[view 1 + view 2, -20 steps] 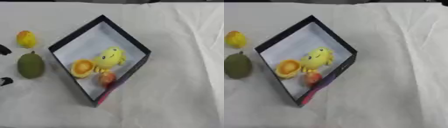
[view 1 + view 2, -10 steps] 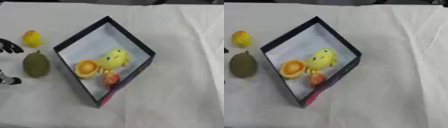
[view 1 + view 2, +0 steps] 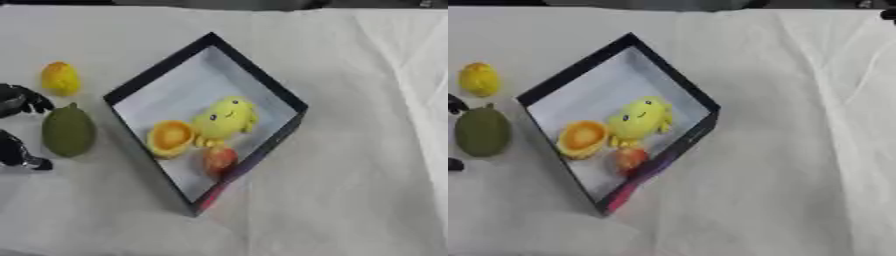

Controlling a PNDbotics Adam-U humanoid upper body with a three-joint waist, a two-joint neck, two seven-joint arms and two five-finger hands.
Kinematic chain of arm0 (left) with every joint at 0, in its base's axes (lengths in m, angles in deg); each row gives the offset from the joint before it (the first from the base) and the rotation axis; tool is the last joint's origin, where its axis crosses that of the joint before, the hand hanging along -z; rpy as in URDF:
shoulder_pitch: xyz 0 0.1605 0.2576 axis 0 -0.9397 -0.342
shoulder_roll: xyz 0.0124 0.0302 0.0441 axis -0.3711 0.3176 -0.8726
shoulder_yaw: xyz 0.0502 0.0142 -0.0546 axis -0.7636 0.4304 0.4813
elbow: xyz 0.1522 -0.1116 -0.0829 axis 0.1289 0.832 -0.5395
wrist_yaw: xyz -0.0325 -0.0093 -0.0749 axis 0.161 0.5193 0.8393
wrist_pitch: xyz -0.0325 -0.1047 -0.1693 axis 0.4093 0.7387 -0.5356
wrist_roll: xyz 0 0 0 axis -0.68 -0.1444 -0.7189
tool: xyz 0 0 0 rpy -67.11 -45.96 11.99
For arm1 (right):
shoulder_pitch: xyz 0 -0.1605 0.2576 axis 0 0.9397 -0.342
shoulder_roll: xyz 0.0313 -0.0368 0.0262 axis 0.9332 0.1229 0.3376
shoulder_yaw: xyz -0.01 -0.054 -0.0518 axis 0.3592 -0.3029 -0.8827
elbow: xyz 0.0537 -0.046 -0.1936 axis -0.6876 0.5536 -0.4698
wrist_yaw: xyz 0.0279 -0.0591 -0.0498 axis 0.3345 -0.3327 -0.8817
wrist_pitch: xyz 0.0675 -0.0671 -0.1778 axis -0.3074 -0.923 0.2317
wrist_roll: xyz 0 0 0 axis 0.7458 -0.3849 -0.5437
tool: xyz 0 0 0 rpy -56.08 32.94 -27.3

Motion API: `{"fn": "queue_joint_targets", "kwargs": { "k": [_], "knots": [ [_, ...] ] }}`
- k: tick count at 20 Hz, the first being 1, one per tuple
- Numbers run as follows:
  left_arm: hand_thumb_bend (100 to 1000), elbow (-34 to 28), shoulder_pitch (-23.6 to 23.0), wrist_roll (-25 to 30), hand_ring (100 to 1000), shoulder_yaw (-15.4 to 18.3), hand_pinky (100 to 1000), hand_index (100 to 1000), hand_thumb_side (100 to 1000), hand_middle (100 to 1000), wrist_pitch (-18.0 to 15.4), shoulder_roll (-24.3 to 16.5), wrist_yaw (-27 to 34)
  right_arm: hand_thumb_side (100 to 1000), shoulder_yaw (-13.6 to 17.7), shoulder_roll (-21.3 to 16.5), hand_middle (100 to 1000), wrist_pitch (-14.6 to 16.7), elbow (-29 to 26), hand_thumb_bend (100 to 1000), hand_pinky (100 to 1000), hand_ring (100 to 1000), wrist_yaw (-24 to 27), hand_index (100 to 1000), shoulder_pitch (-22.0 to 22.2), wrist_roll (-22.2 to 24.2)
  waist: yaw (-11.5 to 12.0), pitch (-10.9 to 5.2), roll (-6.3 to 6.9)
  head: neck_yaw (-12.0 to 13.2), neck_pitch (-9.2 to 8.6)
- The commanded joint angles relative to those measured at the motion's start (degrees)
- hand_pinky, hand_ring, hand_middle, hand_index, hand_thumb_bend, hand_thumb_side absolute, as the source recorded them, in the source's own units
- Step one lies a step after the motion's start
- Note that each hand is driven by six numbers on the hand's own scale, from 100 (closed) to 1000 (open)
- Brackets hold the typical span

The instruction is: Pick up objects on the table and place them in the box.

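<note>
Left hand (image 3: 19, 127), black fingers spread apart either side of a dull green oval fruit (image 3: 67, 132) on the white cloth (image 3: 350, 165), grasping nothing. Small yellow fruit (image 3: 59, 78) nearby. Black-walled box (image 3: 262, 82) holds yellow smiling toy (image 3: 225, 118), orange cup-shaped piece (image 3: 170, 138), red fruit (image 3: 220, 159).

A green fruit (image 3: 68, 131) lies between the black fingers (image 3: 24, 100), a yellow fruit (image 3: 59, 78) just beyond, beside the box (image 3: 262, 82) holding three toys.
</note>
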Motion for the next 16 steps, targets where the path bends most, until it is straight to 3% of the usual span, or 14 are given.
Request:
{"fn": "queue_joint_targets", "kwargs": {
  "k": [1, 2, 7, 12, 16],
  "knots": [
    [571, 2.5, 1.7, -1.0, 773, -0.6, 773, 840, 219, 715, -0.2, 0.7, 0.1, 656, 0.7, -1.0, 663, -0.3, -0.1, 100, 899, 723, 0.3, 830, -0.6, 0.0, 0.0, -1.19, 0.42, -0.1, -0.69],
    [501, 3.1, 2.1, -1.7, 765, -0.8, 771, 832, 234, 703, 0.1, 1.4, 0.7, 659, 0.7, -0.9, 663, -0.4, -0.1, 100, 899, 723, 0.3, 830, -0.6, 0.1, 0.0, -1.17, 0.39, -0.1, -0.7],
    [375, 4.8, 4.3, -4.6, 738, -1.6, 754, 800, 287, 667, 2.3, 4.0, 3.8, 671, 0.5, -0.4, 662, -0.9, 0.2, 100, 899, 722, 0.4, 830, -0.6, 0.4, -0.1, -1.11, 0.28, 0.1, -0.65],
    [100, 4.5, 5.4, -6.5, 654, -1.7, 702, 689, 100, 578, 4.0, 4.8, 5.3, 677, 0.5, -0.1, 662, -1.2, 0.3, 100, 899, 721, 0.6, 830, -0.5, 0.6, -0.3, -1.07, 0.28, 0.2, -0.61],
    [100, 0.8, 5.2, -9.2, 622, -0.3, 681, 631, 100, 556, 4.1, 3.1, 5.6, 675, 0.5, -0.3, 662, -1.2, 0.3, 100, 900, 719, 0.8, 831, -0.4, 0.7, -0.2, -1.22, 0.42, -0.1, -0.51]
  ]
}}
